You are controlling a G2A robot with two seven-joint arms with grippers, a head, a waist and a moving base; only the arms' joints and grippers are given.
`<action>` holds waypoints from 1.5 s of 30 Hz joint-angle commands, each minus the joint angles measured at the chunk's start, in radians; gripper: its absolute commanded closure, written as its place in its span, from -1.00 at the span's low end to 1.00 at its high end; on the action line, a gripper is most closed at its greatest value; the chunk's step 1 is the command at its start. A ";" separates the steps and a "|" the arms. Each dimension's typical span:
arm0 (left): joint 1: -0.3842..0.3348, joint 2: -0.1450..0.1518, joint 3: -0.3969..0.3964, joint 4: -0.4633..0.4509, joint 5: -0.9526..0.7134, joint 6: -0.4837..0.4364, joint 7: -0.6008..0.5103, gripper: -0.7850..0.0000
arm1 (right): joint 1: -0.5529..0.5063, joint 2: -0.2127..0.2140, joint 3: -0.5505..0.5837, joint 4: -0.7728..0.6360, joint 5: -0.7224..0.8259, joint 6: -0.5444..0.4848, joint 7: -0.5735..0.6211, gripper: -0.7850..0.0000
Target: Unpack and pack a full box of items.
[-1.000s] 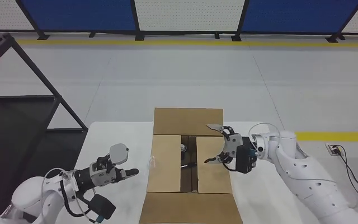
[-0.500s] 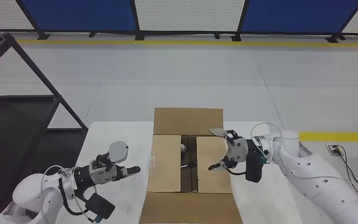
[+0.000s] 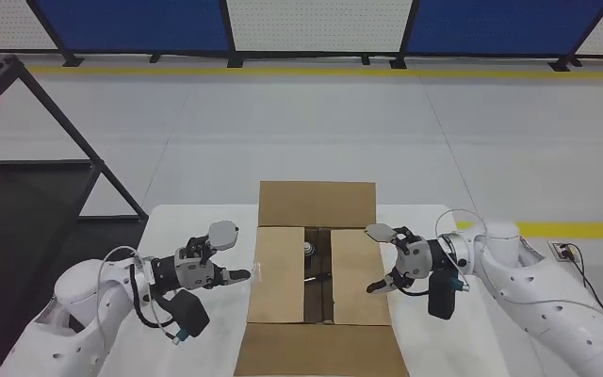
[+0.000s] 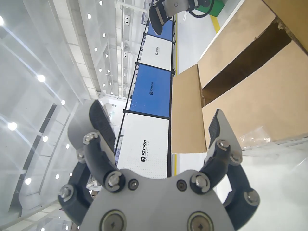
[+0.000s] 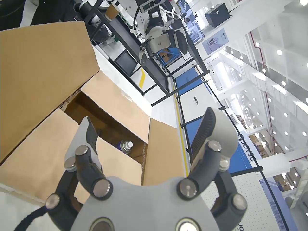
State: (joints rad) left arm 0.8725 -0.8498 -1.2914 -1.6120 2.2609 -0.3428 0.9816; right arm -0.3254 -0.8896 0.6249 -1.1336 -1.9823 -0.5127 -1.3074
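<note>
Largely, flaps (image 3: 279, 275) hide the box (image 3: 316, 204) contents, bar one bottle (image 5: 126, 145).

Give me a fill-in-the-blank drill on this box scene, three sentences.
The brown cardboard box stands on the white ___.
The left claw and the right claw are both ___.
The small white-capped can stands ___ the box.
Missing words: table; open; inside.

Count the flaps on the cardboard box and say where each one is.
4. The far flap and near flap are open; the left flap and right flap lie over the opening, a gap between them. None seems hidden.
</note>
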 commanded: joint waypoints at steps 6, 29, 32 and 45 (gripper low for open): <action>0.001 0.000 -0.001 -0.001 0.001 0.001 0.000 -1.00 | 0.000 0.000 0.000 0.000 0.001 -0.001 0.001 -1.00; -0.171 -0.041 0.162 0.139 0.020 0.078 -0.022 -1.00 | -0.153 0.050 0.119 -0.190 -0.079 0.189 0.197 -1.00; -0.118 -0.025 0.106 0.133 0.021 0.105 -0.023 -1.00 | -0.159 0.050 0.125 -0.252 -0.109 0.185 0.288 -1.00; 0.275 0.043 -0.244 -0.042 -0.031 0.152 -0.034 -1.00 | -0.061 -0.013 0.017 -0.324 -0.234 0.174 0.323 -1.00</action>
State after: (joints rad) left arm 1.1321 -0.8075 -1.5238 -1.6514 2.2377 -0.1895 0.9460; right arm -0.3851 -0.9036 0.6399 -1.4573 -2.2167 -0.3416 -0.9853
